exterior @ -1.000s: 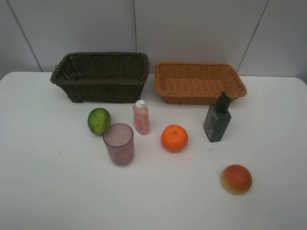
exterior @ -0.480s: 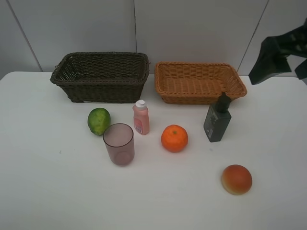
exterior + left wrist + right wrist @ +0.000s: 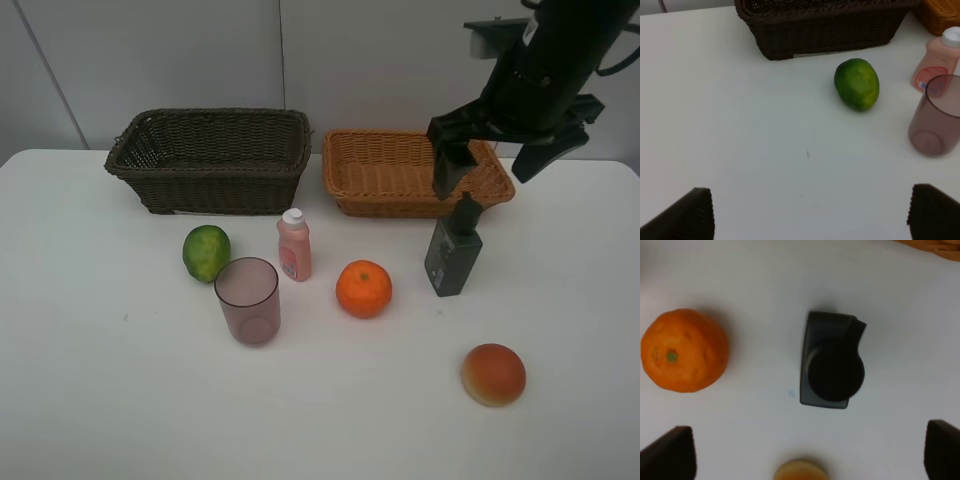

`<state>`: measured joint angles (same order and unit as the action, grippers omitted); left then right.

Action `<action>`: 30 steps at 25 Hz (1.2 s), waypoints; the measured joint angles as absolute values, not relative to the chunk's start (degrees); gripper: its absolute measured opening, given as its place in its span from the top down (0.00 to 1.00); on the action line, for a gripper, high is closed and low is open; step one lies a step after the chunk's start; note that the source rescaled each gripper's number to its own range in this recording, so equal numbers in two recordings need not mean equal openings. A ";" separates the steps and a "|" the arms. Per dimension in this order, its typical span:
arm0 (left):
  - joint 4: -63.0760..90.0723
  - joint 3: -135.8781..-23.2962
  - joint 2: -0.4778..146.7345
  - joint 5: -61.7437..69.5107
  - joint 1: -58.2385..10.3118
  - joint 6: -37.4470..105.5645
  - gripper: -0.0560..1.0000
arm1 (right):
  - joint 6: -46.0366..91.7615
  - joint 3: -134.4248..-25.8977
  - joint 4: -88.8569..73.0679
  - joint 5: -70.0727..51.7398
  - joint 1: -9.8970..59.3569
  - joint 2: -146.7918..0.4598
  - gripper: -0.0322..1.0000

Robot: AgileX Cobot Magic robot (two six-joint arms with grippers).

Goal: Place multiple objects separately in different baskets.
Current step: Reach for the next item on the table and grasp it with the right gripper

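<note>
As both wicker baskets sit with nothing in them that I can see, I judge the task barely begun: none of the six items has gone in. The dark brown basket (image 3: 215,190) is at the back left of the white surface (image 3: 100,380) and the orange-tan basket (image 3: 400,205) is just beside it on the right.

In front of them stand the green round fruit (image 3: 206,252), the translucent mauve cup (image 3: 248,300) and the pink white-capped bottle (image 3: 294,246), close together. The orange (image 3: 363,288) lies apart near the middle, the dark green bottle (image 3: 452,255) stands upright just in front of the tan basket, and the peach-like fruit (image 3: 492,374) lies well forward on the right.

My right pincer (image 3: 483,182) hangs above the dark green bottle, spread wide and gripping nothing; its wrist camera looks straight down on the cap. That bottle looks to me like the first pick.

My left pincer (image 3: 810,215) is likewise wide apart and bare, looking over clear surface toward the green fruit and cup, and it does not show in the high view
</note>
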<state>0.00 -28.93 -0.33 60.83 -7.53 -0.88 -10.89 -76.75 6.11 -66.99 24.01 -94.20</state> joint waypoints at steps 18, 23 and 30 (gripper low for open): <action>0.00 -28.93 -0.33 60.83 -7.53 -0.88 0.00 | -10.89 -77.07 8.37 -60.28 20.52 -103.05 0.02; 0.00 -28.93 -0.33 60.83 -7.53 -0.88 0.00 | -10.89 -77.07 7.73 -59.34 20.52 -106.35 0.02; 0.00 -28.93 -0.33 60.83 -7.53 -0.88 0.00 | -10.89 -77.07 7.67 -58.65 20.52 -109.87 0.02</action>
<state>0.00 -28.93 -0.33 60.83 -7.53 -0.88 -10.89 -77.07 7.67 -58.65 20.52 -109.87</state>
